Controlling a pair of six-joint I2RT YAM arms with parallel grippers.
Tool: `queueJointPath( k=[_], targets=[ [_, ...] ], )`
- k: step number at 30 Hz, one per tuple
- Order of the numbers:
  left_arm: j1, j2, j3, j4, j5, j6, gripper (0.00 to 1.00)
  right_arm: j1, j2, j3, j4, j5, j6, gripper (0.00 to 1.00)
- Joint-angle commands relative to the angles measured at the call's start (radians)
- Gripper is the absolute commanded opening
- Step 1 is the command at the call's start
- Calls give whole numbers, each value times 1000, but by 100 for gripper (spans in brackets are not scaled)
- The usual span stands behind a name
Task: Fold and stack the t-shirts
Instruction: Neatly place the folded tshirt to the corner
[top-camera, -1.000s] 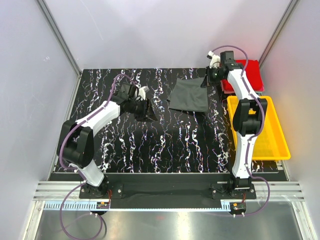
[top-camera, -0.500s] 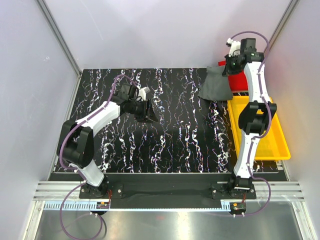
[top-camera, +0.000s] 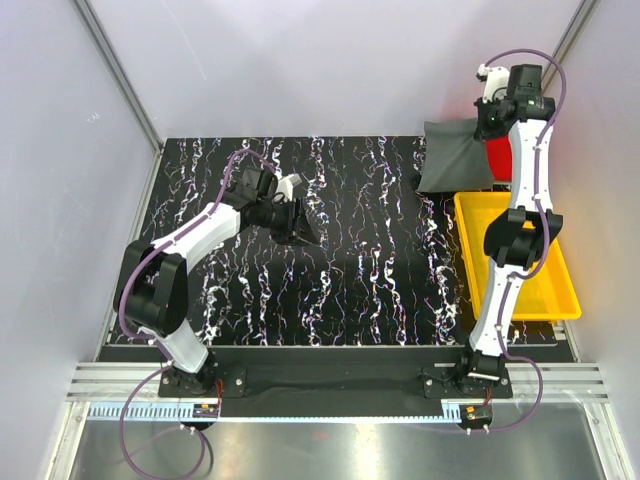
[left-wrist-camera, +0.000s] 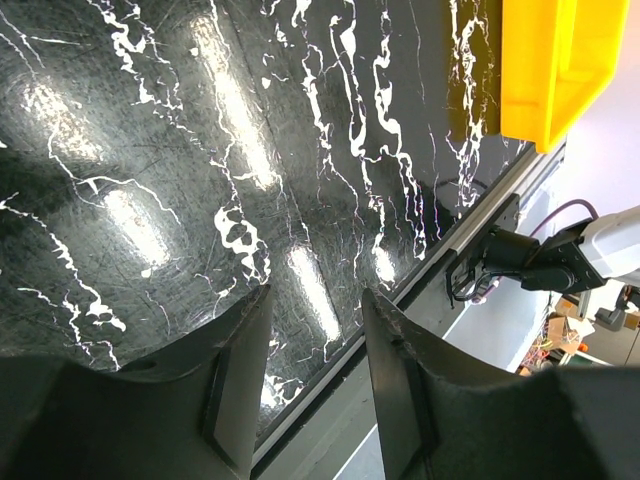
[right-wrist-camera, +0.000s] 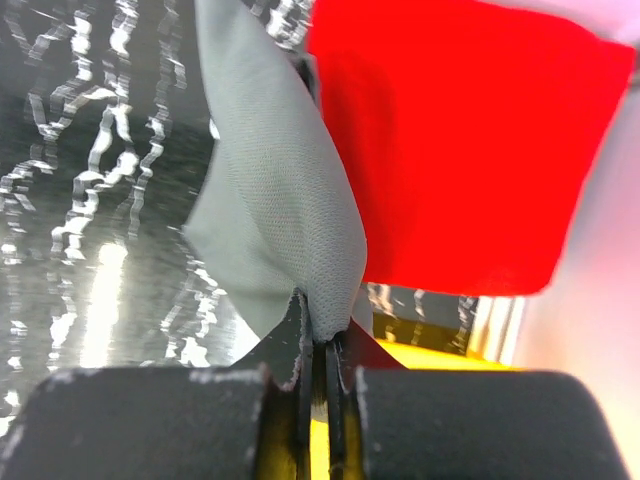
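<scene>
A folded dark grey t-shirt (top-camera: 451, 160) hangs from my right gripper (top-camera: 487, 122), lifted at the table's far right corner beside a folded red t-shirt (top-camera: 501, 158). In the right wrist view the gripper (right-wrist-camera: 322, 335) is shut on an edge of the grey shirt (right-wrist-camera: 270, 170), with the red shirt (right-wrist-camera: 460, 150) lying to its right. My left gripper (top-camera: 298, 222) is open and empty over the table's left middle; its wrist view shows the gripper (left-wrist-camera: 315, 300) above bare marbled tabletop.
A yellow bin (top-camera: 530, 262) stands at the table's right edge, also in the left wrist view (left-wrist-camera: 555, 60). The black marbled tabletop (top-camera: 350, 270) lies between the arms. Grey walls enclose the back and sides.
My right gripper lifted the grey shirt off the table's middle back and carried it right and back, beside the red shirt. The left arm stayed still.
</scene>
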Motion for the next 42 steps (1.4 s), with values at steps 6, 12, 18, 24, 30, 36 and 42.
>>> queueJointPath(
  k=[6,12,18,24,30,36,42],
  targets=[
    [-2,-37,-12,54,77,-7,46,-92,55,114,74,13,-38,0],
    [-8,-35,-15,48,76,0,46,-110,89,114,169,-13,-62,0],
    [-9,-24,-13,45,76,3,45,-115,65,83,222,3,-62,0],
    [-17,-31,-15,46,73,4,45,-121,71,123,209,39,-79,0],
    [-20,-34,-16,45,74,4,45,-135,54,109,205,54,-68,0],
    [-23,-41,-18,42,71,7,45,-158,49,109,202,52,-59,0],
    [-25,-38,-20,40,64,9,45,-190,60,101,260,-6,-13,0]
  ],
)
